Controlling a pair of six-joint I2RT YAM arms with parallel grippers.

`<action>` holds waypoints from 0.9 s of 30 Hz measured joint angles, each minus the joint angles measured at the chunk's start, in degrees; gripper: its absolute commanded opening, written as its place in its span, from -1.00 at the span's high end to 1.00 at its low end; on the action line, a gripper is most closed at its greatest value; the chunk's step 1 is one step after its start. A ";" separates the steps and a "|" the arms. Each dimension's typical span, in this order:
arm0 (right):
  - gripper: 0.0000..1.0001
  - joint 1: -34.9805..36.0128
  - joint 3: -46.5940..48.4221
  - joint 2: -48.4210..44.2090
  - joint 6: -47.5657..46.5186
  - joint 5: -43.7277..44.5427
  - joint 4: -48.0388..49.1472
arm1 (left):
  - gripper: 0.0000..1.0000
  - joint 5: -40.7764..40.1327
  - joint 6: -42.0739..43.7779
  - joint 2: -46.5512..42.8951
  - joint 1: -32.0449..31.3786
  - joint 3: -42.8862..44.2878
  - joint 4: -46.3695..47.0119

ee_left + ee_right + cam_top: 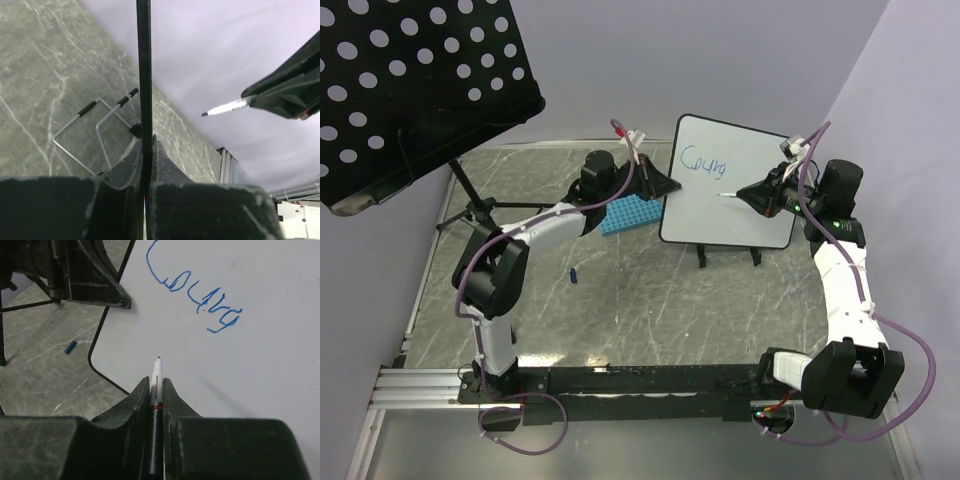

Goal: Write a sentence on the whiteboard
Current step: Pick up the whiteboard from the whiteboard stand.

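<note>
Upright at far side of bench (650, 310): whiteboard (720, 218). Pinched at left edge between closed left jaws, probably bracing against pen pressure. Gripped in right jaws: marker (157, 380), tip off surface below sentence (705, 160), barely begun, top left.

1. Whiteboard (740, 200): smooth, glossy white face with a thin dark rim.
2. Marker (158, 367): smooth white plastic barrel.
3. Fingers of the right gripper (156, 384): matt black plastic with a slightly grainy surface.
4. Table (650, 310): grey, marble-veined top with a soft sheen.
5. Music stand (410, 80), at 10 o'clock in the top view: matt black perforated metal.
6. Rack (625, 215), at 9 o'clock of the whiteboard: blue gridded plastic.
7. Wire frame (66, 127): thin shiny metal with black sleeves on its ends.
</note>
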 measured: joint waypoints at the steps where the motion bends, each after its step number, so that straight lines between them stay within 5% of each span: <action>1: 1.00 -0.02 0.00 -0.09 0.04 -0.02 0.00 | 0.98 -0.87 0.48 -0.83 -0.46 -0.92 -0.24; 27: 1.00 -0.04 0.00 -0.07 0.31 -1.97 -0.79 | 0.98 -6.08 5.22 -10.88 -1.03 -18.75 4.04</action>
